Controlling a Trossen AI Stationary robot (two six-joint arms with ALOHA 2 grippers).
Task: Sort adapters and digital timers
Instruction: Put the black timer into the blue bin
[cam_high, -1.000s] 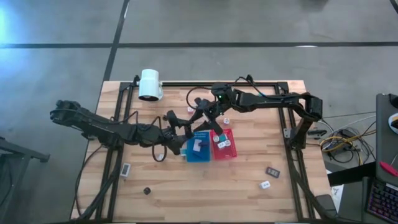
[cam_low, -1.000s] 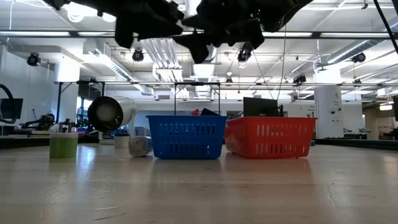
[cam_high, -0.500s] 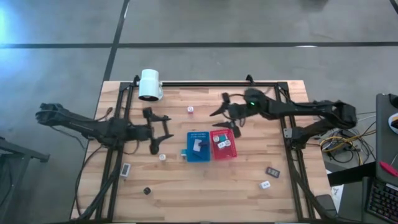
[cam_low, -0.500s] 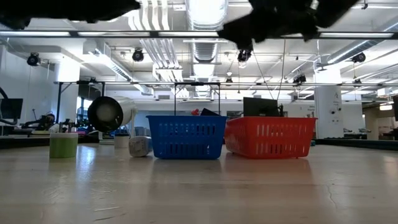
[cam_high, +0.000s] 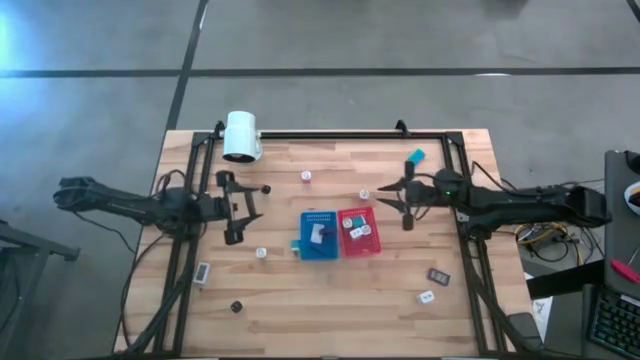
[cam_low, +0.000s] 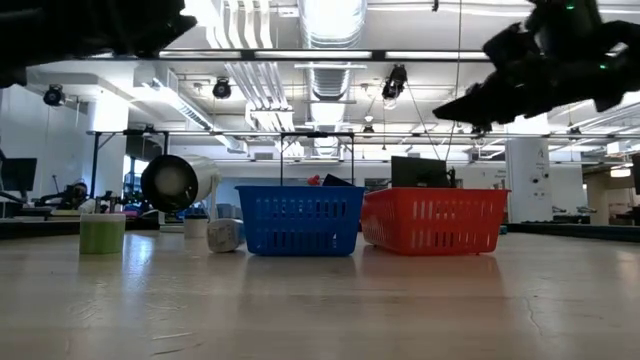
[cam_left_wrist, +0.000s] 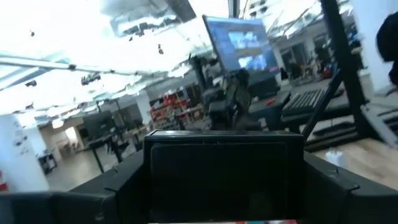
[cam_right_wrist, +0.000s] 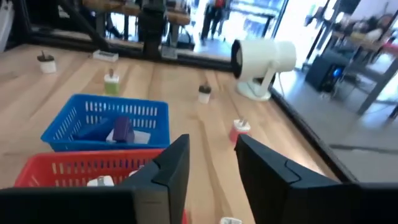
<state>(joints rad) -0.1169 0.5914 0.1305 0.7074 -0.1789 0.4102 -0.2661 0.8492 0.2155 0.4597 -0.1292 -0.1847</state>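
Both arms hang clear of the baskets: the left hand (cam_high: 240, 203) at centre left of the high view with its fingers spread around a dark, box-like thing, and the right hand (cam_high: 397, 198) right of centre, holding nothing, its fingers apart with a narrow gap. Adapters (cam_high: 261, 253) and digital timers (cam_high: 203, 271) lie loose across the worktop (cam_high: 330, 300), while others sit in the blue basket (cam_high: 320, 236) and red basket (cam_high: 359, 233) at mid-frame. The risk I judge greatest is a tiny adapter slipping from a pinch, or a timer landing in the wrong basket since the two touch.

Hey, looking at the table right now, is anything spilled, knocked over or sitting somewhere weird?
Nothing looks spilled or damaged. The blue basket and red basket stand upright side by side. Several small pieces still lie loose on the table, such as a dark timer and a white adapter near the right edge, unsorted rather than odd.
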